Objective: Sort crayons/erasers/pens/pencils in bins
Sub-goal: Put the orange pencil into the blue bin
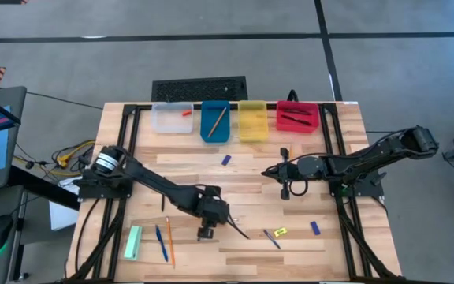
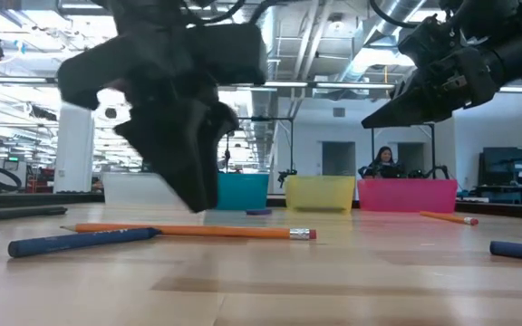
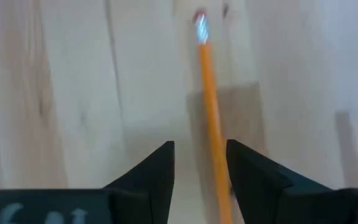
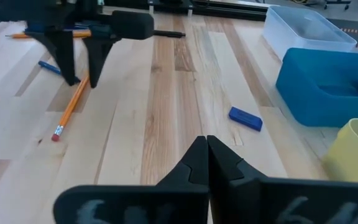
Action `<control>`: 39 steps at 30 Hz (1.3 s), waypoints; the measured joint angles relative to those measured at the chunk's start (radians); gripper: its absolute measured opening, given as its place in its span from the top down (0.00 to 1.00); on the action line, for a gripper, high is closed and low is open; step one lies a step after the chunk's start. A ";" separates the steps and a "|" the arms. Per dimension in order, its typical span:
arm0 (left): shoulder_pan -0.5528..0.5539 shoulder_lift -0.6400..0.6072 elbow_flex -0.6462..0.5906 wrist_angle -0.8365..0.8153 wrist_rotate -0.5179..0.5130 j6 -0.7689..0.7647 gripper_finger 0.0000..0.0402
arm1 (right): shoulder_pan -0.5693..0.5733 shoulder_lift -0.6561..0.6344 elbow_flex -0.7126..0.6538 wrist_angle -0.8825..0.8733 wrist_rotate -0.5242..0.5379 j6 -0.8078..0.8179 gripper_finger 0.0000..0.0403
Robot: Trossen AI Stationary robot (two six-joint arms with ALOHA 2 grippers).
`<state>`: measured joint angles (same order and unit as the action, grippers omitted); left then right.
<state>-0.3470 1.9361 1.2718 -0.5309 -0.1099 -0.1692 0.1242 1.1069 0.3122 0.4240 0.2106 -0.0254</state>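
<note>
L gripper [image 1: 209, 229] is down low over the near-middle of the table [image 1: 243, 173], fingers spread w/ a gap between them, and an orange pencil [image 3: 211, 118] runs up through that gap, close to one finger, eraser end pointing away. From the R wrist cam the same pencil [image 4: 71, 106] lies flat on the wood under those fingers, so it looks straddled, not lifted; prob lined up along the shaft so a squeeze catches it across the thin side. Can't tell if a pad is touching it. R gripper [image 1: 270, 171] hangs mid-table, fingers pinched tight on nothing, parked clear of the L arm's work, a blue eraser [image 4: 245, 118] on the boards ahead of it. Bins sit in a row at the far edge: clear bin [image 1: 172, 118] w/ a small red bit, blue bin [image 1: 216, 121] w/ a pencil already in, yellow bin [image 1: 252, 121], red bin [image 1: 297, 117] w/ dark pens. So sorting is partly done. Left out near the front edge: another pencil [image 1: 169, 241] beside a blue pen [image 1: 161, 242], a yellow eraser [image 1: 280, 231], one more blue eraser [image 1: 315, 227]. My guess: this pencil goes to the blue bin next.
</note>
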 joint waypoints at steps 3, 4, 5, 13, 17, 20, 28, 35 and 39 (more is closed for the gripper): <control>0.000 0.036 0.068 -0.042 0.000 0.023 0.67 | 0.000 0.000 0.000 0.001 0.000 0.000 0.98; 0.000 0.051 0.095 -0.061 0.003 0.028 0.67 | 0.000 0.000 0.000 0.000 0.000 0.000 0.98; 0.001 0.067 0.119 -0.078 0.016 0.029 0.68 | 0.000 0.000 0.000 0.000 0.000 0.000 0.98; 0.000 0.211 0.288 -0.241 0.048 0.026 0.72 | 0.000 0.000 0.000 -0.001 0.000 0.000 0.98; 0.001 0.248 0.340 -0.295 0.048 0.018 0.75 | 0.000 0.000 0.000 -0.005 0.000 0.000 0.98; 0.004 0.252 0.347 -0.302 0.047 0.024 0.78 | 0.000 0.000 0.000 -0.009 0.000 -0.001 0.98; 0.034 0.255 0.347 -0.324 0.083 0.049 0.91 | 0.000 0.000 0.000 -0.009 0.000 -0.001 0.98; 0.048 0.255 0.347 -0.349 0.087 0.079 0.96 | 0.000 0.000 0.000 -0.009 0.000 -0.001 0.98; 0.049 0.253 0.346 -0.369 0.045 0.104 0.95 | 0.000 0.000 0.000 -0.009 0.000 -0.001 0.98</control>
<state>-0.2981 2.1886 1.6176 -0.8999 -0.0645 -0.0653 0.1238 1.1069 0.3126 0.4149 0.2108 -0.0265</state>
